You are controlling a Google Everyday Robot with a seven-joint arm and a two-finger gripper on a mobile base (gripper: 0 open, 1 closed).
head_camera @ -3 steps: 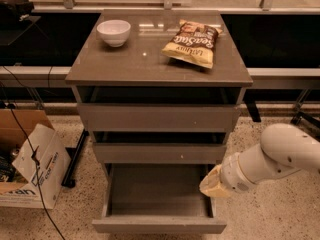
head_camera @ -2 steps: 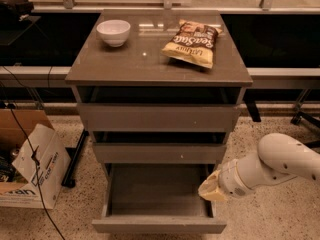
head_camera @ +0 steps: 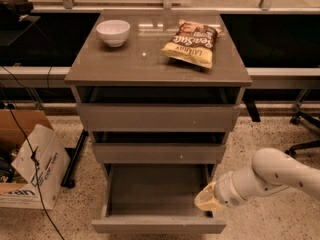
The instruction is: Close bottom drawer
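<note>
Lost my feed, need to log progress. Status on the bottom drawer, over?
End effector low, at right edge of bottom drawer. Drawer pulled out, not yet closed. No obstruction seen.

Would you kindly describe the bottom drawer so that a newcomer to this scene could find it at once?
Look at the grey-brown cabinet carrying a white bowl and a chip bag. The bottom drawer is the lowest of its three, near the floor. Only it is pulled far out, box showing, with the gripper beside its front corner.

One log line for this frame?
bottom drawer: open | end effector: at its right side, near front | cabinet top: bowl, chip bag
</note>
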